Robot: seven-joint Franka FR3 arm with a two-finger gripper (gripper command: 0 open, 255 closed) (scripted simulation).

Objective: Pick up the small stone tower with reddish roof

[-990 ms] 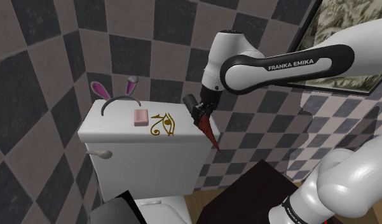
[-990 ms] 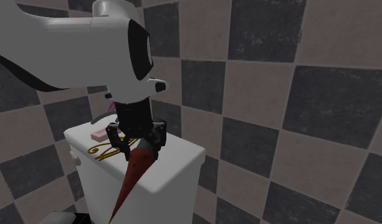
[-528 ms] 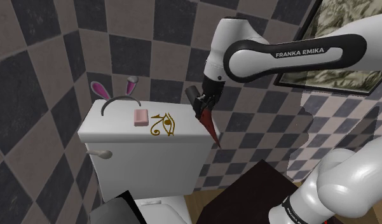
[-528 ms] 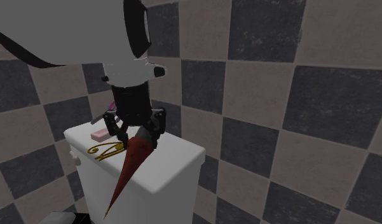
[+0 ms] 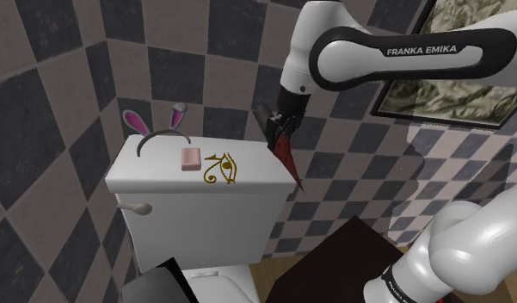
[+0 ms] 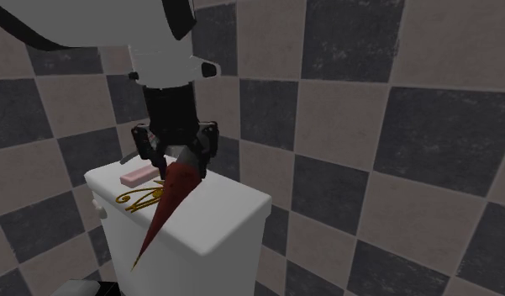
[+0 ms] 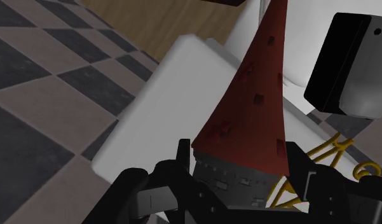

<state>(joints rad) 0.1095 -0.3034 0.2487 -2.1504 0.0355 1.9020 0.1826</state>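
Pincer (image 6: 179, 162) clamps the tower (image 6: 165, 210) — reddish roof pointing down — over the toilet tank (image 6: 234, 210).

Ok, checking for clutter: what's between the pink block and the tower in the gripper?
Shoulder view: a gold eye ornament lies on the tank lid between the pink block and the red-roofed tower.

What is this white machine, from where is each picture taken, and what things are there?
It is a robot arm with a black claw at its end. One picture looks from beside its stand, one from elsewhere in the room, one from a camera on the claw. The claw grips a small tower by its grey stone base, red cone roof pointing down. Close by is a white toilet tank; on its lid lie a pink soap bar, a gold eye ornament and a bunny-ear headband.
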